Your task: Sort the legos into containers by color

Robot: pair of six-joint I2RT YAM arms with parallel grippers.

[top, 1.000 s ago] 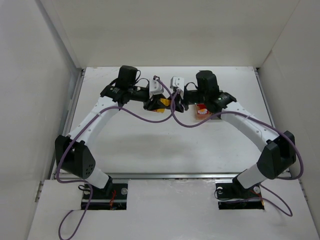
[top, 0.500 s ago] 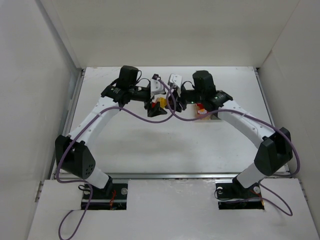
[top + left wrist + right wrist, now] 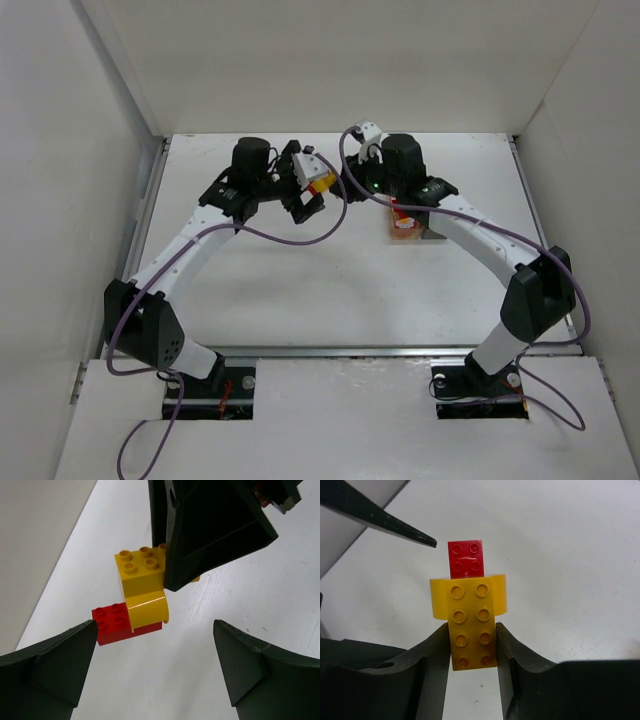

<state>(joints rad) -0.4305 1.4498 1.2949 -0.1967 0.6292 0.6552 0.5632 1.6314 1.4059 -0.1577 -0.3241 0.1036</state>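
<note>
My right gripper [image 3: 471,632] is shut on a long yellow lego [image 3: 470,645], held above the table. A curved yellow piece [image 3: 440,597] and a small red lego [image 3: 466,559] are stuck to its far end. In the left wrist view the same cluster hangs between my open fingers: yellow block [image 3: 140,572], red brick [image 3: 111,625]. My left gripper [image 3: 155,630] is open, its fingers apart from the bricks. From above, the cluster [image 3: 322,183] sits between the left gripper [image 3: 305,180] and the right gripper [image 3: 338,182]. The containers lie under the right arm: amber [image 3: 398,236], grey [image 3: 433,236].
A red piece [image 3: 403,213] shows inside the amber bin. White walls enclose the table on the left, back and right. Purple cables loop off both arms over the middle of the table [image 3: 330,290].
My left gripper has opened, letting go of the lego cluster. Both wrists have shifted toward the back, and the right gripper still carries the cluster.
</note>
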